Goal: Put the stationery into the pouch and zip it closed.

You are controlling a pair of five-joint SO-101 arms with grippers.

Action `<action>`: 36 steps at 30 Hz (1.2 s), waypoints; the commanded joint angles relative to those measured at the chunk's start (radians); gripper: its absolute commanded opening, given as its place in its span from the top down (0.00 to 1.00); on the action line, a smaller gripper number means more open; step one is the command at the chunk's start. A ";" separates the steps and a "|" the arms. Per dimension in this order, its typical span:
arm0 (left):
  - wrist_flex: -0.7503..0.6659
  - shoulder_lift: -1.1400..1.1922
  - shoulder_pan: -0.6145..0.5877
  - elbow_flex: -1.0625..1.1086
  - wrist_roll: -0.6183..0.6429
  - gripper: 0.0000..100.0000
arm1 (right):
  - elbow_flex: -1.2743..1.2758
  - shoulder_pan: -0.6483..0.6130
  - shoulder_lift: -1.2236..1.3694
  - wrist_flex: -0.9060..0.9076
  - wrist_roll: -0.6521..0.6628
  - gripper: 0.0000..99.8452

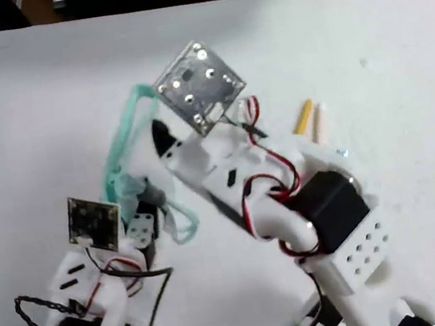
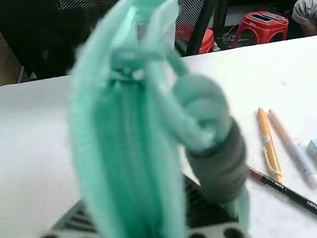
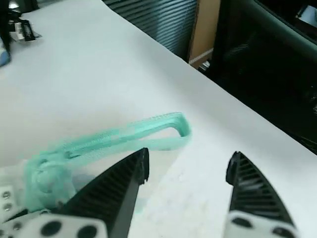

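Observation:
The teal mesh pouch [image 1: 126,140] stands on edge on the white table [image 1: 30,117], one end pinched in my left gripper [image 1: 145,212], which is shut on it. In the left wrist view the pouch [image 2: 124,148] rises close in front of the camera. My right gripper [image 3: 189,156] is open just beside the pouch [image 3: 133,131], its black fingers [image 3: 121,186] empty; from above a black fingertip [image 1: 162,137] lies against the pouch's side. An orange pen [image 2: 268,145], a pale pen [image 2: 292,148] and a dark pencil [image 2: 283,187] lie on the table apart from the pouch.
From above the orange pen [image 1: 302,117] and pale pen [image 1: 319,121] lie right of the right arm [image 1: 323,213]. A small light blue object [image 2: 312,148] sits by the pens. Chairs and a red stool [image 2: 260,25] stand beyond the table's far edge.

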 commanded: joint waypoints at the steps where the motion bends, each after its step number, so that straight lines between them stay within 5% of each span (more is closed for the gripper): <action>1: -0.034 -0.015 -0.002 -0.003 -0.015 0.98 | -0.032 0.033 -0.005 0.002 0.020 0.75; 5: -0.034 -0.015 -0.002 -0.003 -0.015 0.98 | -0.032 0.108 -0.012 0.038 0.020 0.75; 12: -0.066 -0.015 -0.001 -0.003 0.018 0.98 | 0.014 0.438 0.008 0.189 0.023 0.75; 15: -0.137 -0.012 0.008 -0.006 0.048 0.98 | 0.112 0.522 0.081 0.186 0.117 0.75; 21: -0.221 -0.010 0.117 -0.009 0.091 0.98 | 0.278 0.515 0.226 0.165 0.333 0.75; 27: -0.282 -0.010 0.148 0.089 0.091 0.98 | 0.410 0.519 0.315 0.108 0.419 0.76; 32: -0.305 -0.013 0.143 0.176 0.084 0.98 | 0.540 0.515 0.378 0.051 0.502 0.87; 36: -0.307 -0.015 0.142 0.175 0.084 0.98 | 0.606 0.541 0.441 -0.058 0.508 0.82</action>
